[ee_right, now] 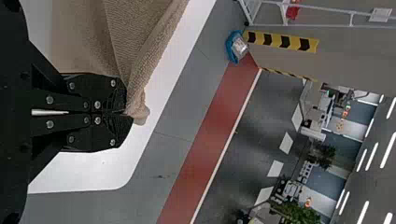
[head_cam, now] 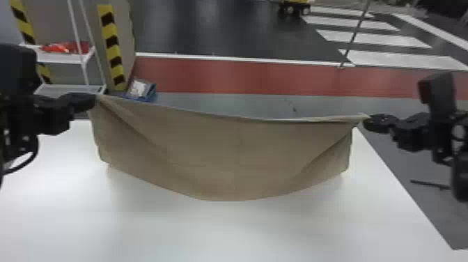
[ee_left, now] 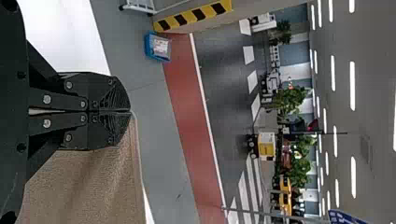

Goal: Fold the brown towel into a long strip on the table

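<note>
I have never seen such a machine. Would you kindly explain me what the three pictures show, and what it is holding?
This is a robot with two black arms. The head view looks forward and down from its head; the left and right wrist views come from cameras on its arms, turned sideways. Its left gripper and right gripper pinch the brown towel at both ends of its upper edge, so it hangs between them over the white table. I cannot tell whether its lower edge touches.

The suspended towel (head_cam: 236, 156) obstructed direct passage between the left gripper (head_cam: 93, 101) and the right gripper (head_cam: 367, 122). Clearance existed above the bench (head_cam: 226, 233), on the near side of the towel.
</note>
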Robot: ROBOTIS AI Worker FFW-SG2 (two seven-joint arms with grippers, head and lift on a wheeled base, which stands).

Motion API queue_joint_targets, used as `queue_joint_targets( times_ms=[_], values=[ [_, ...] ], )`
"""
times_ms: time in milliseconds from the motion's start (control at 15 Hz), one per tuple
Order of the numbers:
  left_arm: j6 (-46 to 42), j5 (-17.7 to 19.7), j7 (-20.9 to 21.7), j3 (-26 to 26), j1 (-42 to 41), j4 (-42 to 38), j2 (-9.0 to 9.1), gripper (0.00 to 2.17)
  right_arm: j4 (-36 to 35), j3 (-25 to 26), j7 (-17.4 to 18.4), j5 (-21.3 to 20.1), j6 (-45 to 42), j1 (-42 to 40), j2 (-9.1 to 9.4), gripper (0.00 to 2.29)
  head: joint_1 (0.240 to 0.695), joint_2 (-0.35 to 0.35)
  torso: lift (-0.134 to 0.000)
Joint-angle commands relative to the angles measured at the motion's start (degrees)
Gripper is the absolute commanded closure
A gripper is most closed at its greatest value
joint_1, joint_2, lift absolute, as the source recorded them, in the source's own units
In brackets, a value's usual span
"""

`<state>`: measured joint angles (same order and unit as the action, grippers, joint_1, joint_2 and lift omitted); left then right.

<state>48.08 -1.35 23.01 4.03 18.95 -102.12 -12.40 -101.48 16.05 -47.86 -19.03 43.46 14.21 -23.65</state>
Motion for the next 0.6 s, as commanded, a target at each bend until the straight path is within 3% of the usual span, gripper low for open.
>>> queue_joint_targets(
  times_ms=[0, 133, 267, 333, 467, 533],
  values=[
    [-1.0, -0.2, -2.3, 0.1, 8.5, 10.5, 0.8, 2.15, 14.2, -7.7, 4.1, -2.2, -0.6, 13.7, 2.47, 2.25, 0.577, -0.157, -0.1],
    [-3.1, -0.3, -4.2, 0.8, 13.7, 15.9, 1.59, 2.15, 19.9, -8.8, 6.5, -2.4, -1.8, 20.2, 3.7, 2.25, 0.527, -0.115, -0.1],
    [-3.3, 1.0, -4.8, 2.5, 14.5, 15.2, 1.77, 2.15, 19.8, -6.8, 6.9, -1.9, -1.5, 22.2, 3.52, 2.25, 0.492, -0.092, -0.1],
    [-2.8, 2.0, -4.5, 3.2, 13.2, 11.9, 1.68, 2.15, 17.9, -5.7, 6.2, -0.5, -0.4, 21.7, 2.73, 2.25, 0.455, -0.084, -0.1],
    [-2.2, 3.2, -4.2, 5.5, 6.8, 4.2, 1.07, 2.15, 12.6, -3.0, 4.5, 0.9, -0.1, 16.2, 0.8, 2.25, 0.429, -0.087, -0.1],
    [-2.1, 3.5, -3.6, 6.4, 2.7, 0.3, 0.89, 2.15, 8.8, -0.5, 3.4, 1.7, -0.6, 11.5, 0.71, 2.25, 0.422, -0.093, -0.1]
  ],
)
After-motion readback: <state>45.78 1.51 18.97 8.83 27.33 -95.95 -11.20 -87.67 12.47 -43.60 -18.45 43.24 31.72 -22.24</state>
